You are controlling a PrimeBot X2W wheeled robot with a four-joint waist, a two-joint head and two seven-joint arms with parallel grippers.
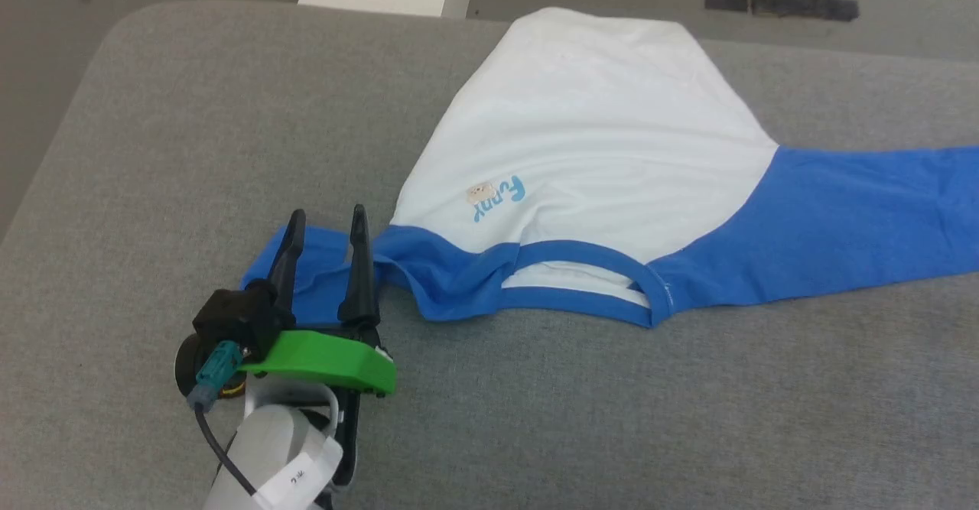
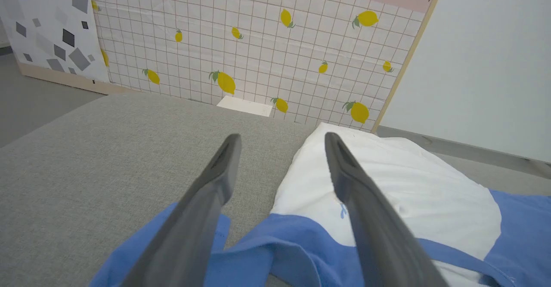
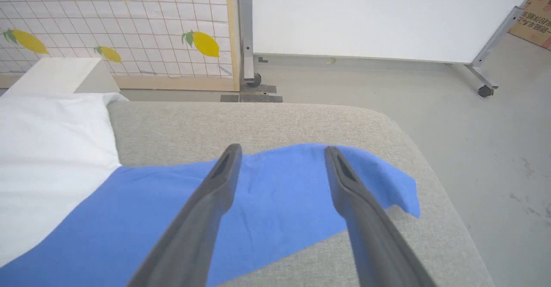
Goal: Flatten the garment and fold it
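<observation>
The table (image 1: pixel 153 151) is a broad pad covered in grey woven fabric, with rounded corners and soft edges. The garment (image 1: pixel 589 135) lies directly on it, its neck opening (image 1: pixel 581 277) toward the near side and its white hem (image 1: pixel 604 21) reaching the far edge. One blue sleeve (image 1: pixel 857 219) is stretched flat to the right toward the table's corner, while the other sleeve (image 1: pixel 321 261) is bunched in folds at the left.

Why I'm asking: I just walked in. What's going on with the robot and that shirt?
A two-armed robot is laying a T-shirt flat on a grey padded surface. Its left hand is open over the bunched blue sleeve. Its right hand is open above the other sleeve, which lies stretched out. Nothing is gripped, and no fold is made yet.
</observation>
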